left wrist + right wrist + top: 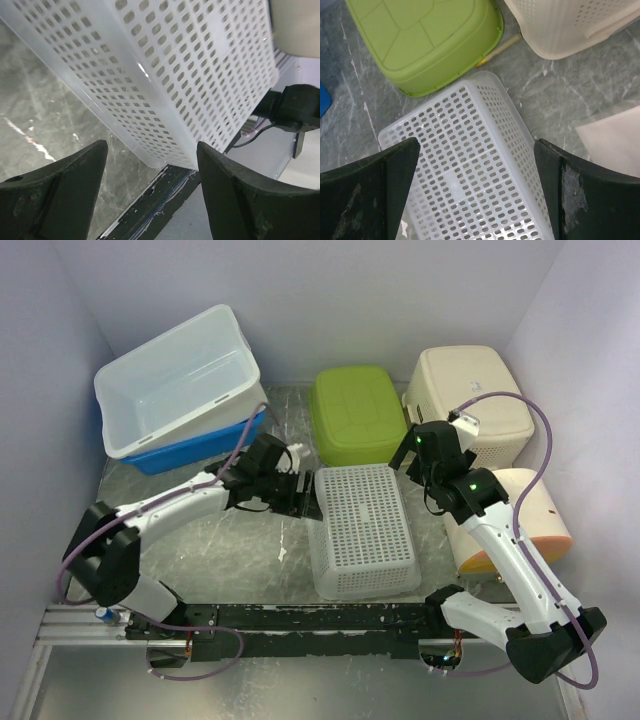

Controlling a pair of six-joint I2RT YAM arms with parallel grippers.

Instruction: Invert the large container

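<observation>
The white perforated basket [362, 530] lies in the middle of the table with its flat bottom facing up and its wider rim on the table. It also shows in the left wrist view [165, 75] and in the right wrist view [470, 185]. My left gripper [300, 492] is open and empty, just beside the basket's left wall near its far corner; in its own view [150, 150] the jaws frame the basket's lower corner without touching it. My right gripper [412, 462] is open and empty, above the basket's far right end [476, 145].
A clear white tub [180, 380] rests on a blue bin [200, 448] at the back left. A green container [355, 415] lies upside down behind the basket. A beige basket [470, 400] and a cream and orange bin [525, 515] stand at the right.
</observation>
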